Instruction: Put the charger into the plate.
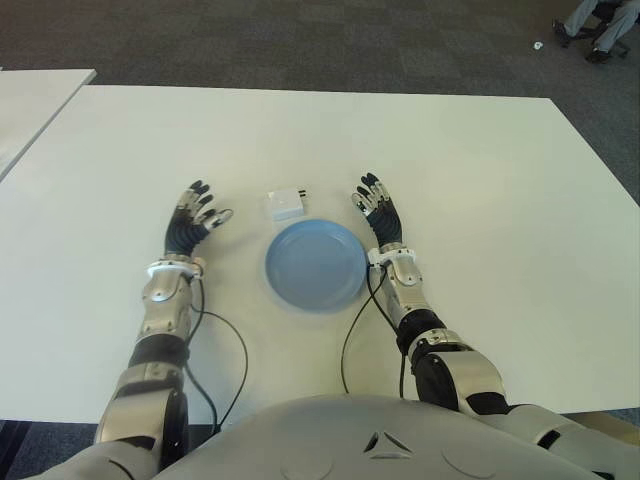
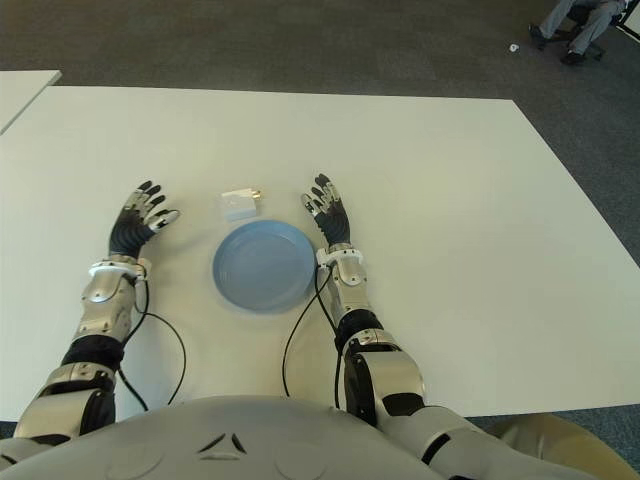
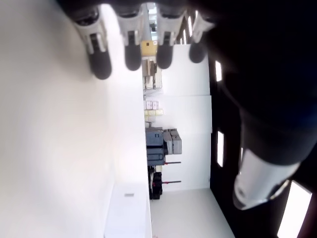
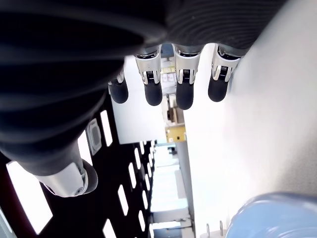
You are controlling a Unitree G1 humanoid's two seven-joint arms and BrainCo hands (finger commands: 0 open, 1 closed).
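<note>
A small white charger [image 1: 286, 205] with two metal prongs lies on the white table [image 1: 480, 180], just beyond the far left rim of a round blue plate [image 1: 315, 264]. The plate holds nothing. My right hand [image 1: 380, 212] shows close to the plate's right rim with its fingers straight and spread, holding nothing. My left hand [image 1: 196, 218] is to the left of the plate and the charger, fingers also spread and bare. In the right wrist view the plate [image 4: 277, 215] and the charger's prongs [image 4: 214, 229] show beyond the fingers [image 4: 184, 96].
A second white table [image 1: 35, 100] stands at the far left. A seated person's legs and shoes [image 1: 598, 30] show on the dark carpet at the far right. Black cables [image 1: 225, 350] trail from both forearms across the near table.
</note>
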